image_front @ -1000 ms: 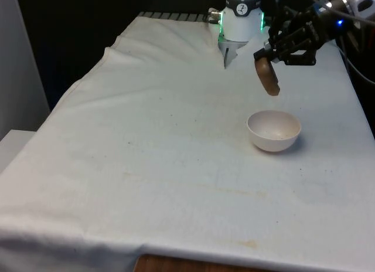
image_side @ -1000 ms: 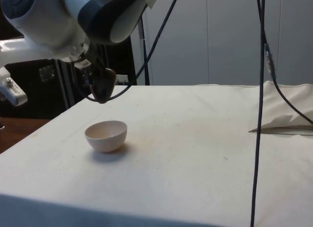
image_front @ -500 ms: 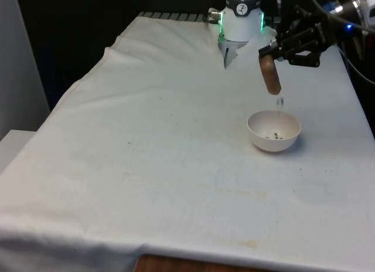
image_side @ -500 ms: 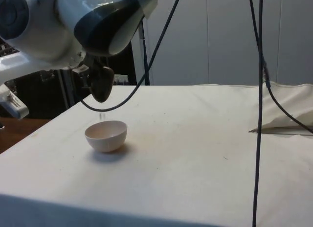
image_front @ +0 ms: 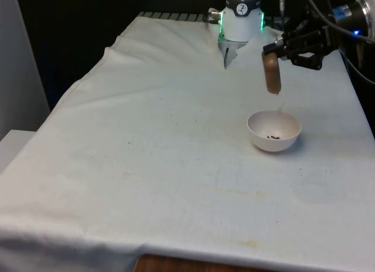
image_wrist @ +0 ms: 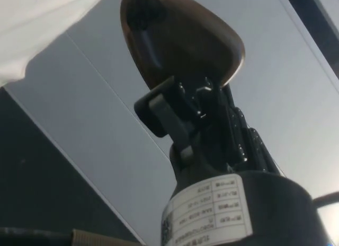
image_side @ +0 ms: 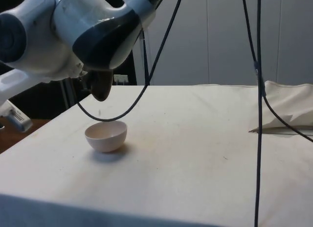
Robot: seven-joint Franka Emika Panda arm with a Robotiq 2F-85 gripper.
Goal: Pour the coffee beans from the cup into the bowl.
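White cloth covers the whole table, creased and rucked along its far edge, and that is the surface you are working over. Your gripper is clenched on the brown cup, which hangs tipped right over with its mouth pointing down, directly above the white bowl; from the side the cup sits just above the bowl without touching it. A few dark coffee beans already lie in the bottom of the bowl, so you are likely partway through the pour. Treat the cup as light and rigid, with a smooth, possibly slippery wall; in the wrist view the fingers pinch it at the rim, cup body beyond them, and that hold looks narrow, so a jerk could twist it loose. The bowl is small, stands free on soft cloth, and would probably slide or tip if the cup's lip knocked it. Beans are tiny and bouncy and may hop out. Nothing stands close by: a folded cloth lies well apart, and black cables hang in front of the side camera.
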